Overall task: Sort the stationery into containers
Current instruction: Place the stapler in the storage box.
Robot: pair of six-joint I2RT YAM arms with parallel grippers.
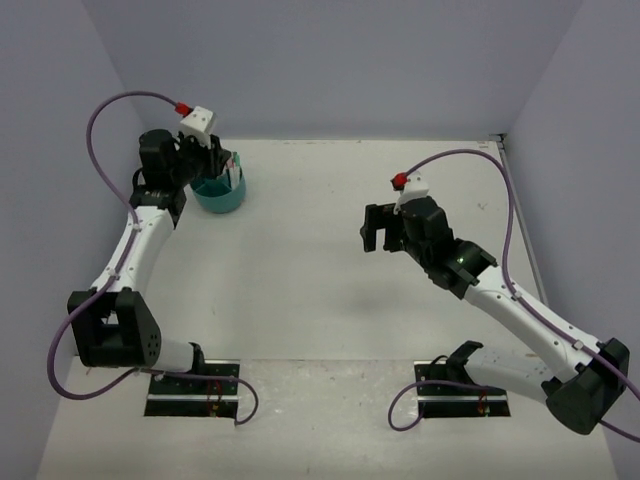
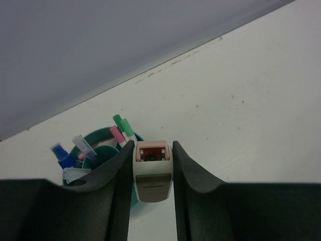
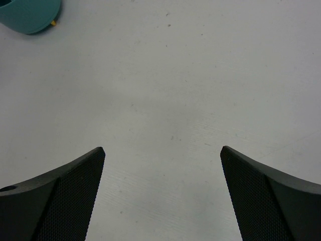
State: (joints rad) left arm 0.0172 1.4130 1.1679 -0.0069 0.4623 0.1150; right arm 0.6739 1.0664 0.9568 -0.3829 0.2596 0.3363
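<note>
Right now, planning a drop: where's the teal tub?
In the top view, the teal tub sits far left by the back wall, under the left gripper holding a pink-white piece.

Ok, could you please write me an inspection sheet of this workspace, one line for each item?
Surface: white table top, with a few faint specks.
Job's things: round teal plastic tub at the far left. A green-capped marker, a pink-capped marker and a blue-capped stubby piece stand inside it, among others.
Clutter: tiny orange bit at the tub's foot, too small to name.
Grippers: left claw is above the tub, closed on a small pink, white and grey block. The right claw is wide open and empty over the table.
Cables: purple cables, one looped along each arm.
Surroundings: pale lilac walls on three sides.
</note>
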